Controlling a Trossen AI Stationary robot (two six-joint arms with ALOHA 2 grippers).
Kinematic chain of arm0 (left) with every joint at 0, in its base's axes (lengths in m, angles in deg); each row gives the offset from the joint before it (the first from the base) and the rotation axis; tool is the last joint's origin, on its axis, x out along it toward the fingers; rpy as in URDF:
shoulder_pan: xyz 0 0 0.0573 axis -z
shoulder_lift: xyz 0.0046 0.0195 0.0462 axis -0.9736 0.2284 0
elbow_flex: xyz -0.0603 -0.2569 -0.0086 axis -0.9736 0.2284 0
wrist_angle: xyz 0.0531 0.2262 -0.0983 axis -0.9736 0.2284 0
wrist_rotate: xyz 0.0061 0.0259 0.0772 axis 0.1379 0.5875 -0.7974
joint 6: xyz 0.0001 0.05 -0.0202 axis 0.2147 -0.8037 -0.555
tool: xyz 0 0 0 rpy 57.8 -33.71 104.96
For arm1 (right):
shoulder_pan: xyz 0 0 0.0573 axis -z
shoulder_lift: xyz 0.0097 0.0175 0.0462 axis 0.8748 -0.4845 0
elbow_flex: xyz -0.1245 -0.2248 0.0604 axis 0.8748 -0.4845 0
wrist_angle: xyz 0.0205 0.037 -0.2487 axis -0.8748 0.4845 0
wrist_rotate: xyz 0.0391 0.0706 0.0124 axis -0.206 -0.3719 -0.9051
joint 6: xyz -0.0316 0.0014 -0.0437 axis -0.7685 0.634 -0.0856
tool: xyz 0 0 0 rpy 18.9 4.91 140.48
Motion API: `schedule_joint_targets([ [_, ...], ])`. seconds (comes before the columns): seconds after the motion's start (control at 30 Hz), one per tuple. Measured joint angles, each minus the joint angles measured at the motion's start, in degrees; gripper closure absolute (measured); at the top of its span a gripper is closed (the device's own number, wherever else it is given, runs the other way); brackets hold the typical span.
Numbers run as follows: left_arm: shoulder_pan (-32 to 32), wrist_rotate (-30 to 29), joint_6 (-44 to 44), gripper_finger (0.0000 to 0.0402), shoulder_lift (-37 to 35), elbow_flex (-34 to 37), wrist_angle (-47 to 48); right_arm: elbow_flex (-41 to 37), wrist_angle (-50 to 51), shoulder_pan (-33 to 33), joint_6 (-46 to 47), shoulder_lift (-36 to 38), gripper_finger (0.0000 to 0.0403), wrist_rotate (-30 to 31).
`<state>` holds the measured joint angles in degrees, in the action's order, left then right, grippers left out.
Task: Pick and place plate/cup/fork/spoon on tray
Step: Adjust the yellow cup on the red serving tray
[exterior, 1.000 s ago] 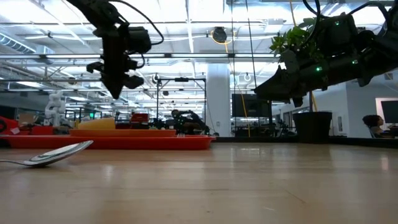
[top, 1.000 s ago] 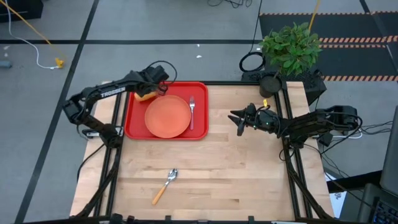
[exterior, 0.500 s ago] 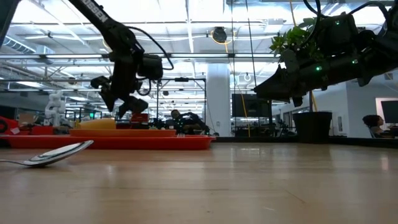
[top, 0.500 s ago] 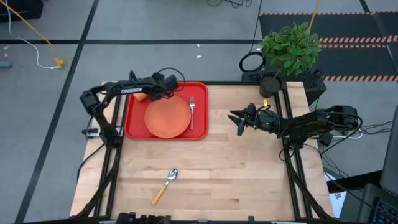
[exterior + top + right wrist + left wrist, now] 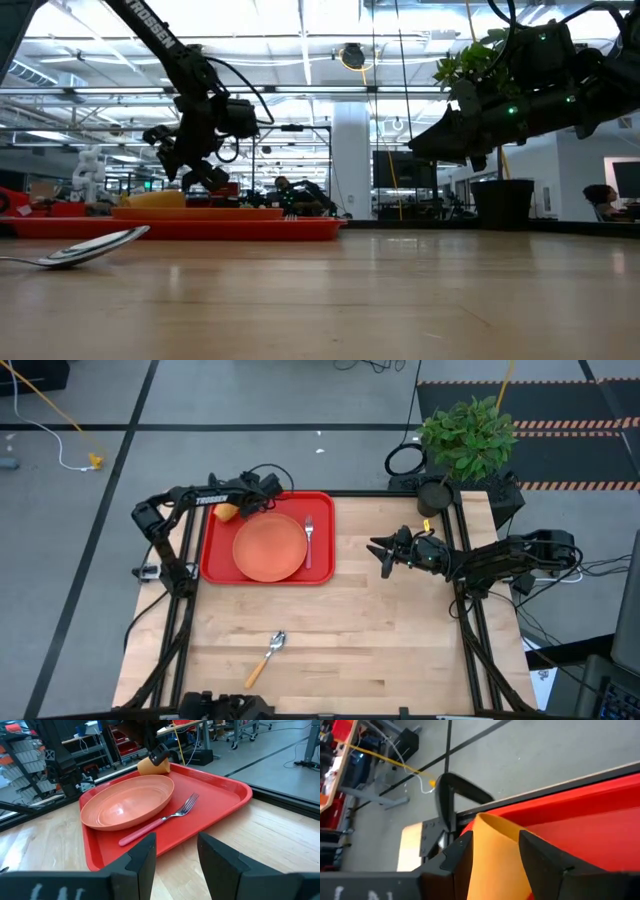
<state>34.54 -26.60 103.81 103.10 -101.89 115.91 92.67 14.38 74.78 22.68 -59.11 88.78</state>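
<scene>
Red plastic tray [image 5: 210, 555] lies at the far left of the pale wooden table [image 5: 400, 630], carrying the plate [image 5: 270, 547] in its middle and the fork [image 5: 309, 536] just beside the plate, tines pointing away from the table's front edge. The cup [image 5: 228, 512] sits in the tray's far left corner; the left gripper [image 5: 243, 508] is over that corner, and in its wrist view the fingers [image 5: 457, 860] stand spread on either side of the yellow-orange cup, though contact cannot be judged. The spoon [image 5: 265, 658] lies alone on the bare wood near the front edge, well apart from the tray. The right gripper [image 5: 383, 550] hangs over the table's right half with its jaws parted and empty, facing the tray. A potted plant [image 5: 465, 435] stands at the far right corner. Grey floor with dark lines surrounds the table, and a bright ceiling-lit hall with benches shows behind it.
</scene>
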Motion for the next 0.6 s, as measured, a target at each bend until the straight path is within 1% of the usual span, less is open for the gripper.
schedule_joint_targets([
  [0.17,0.0,0.1,0.6,0.0253,-0.2,0.0,2.9,0.0,0.0,0.0,0.0,0.0,0.0265,0.0],
  [0.33,3.1,0.3,-0.4,0.0254,-0.6,0.0,4.5,0.0,0.0,0.0,0.0,0.0,0.0265,0.0],
  [0.5,6.3,0.4,3.9,0.0254,-1.4,-0.1,10.3,0.0,0.1,0.0,0.0,0.0,0.0266,0.0],
  [0.6,7.1,-0.9,5.4,0.0254,-2.7,-0.1,9.3,0.0,0.0,0.0,0.0,0.0,0.0266,0.0],
])
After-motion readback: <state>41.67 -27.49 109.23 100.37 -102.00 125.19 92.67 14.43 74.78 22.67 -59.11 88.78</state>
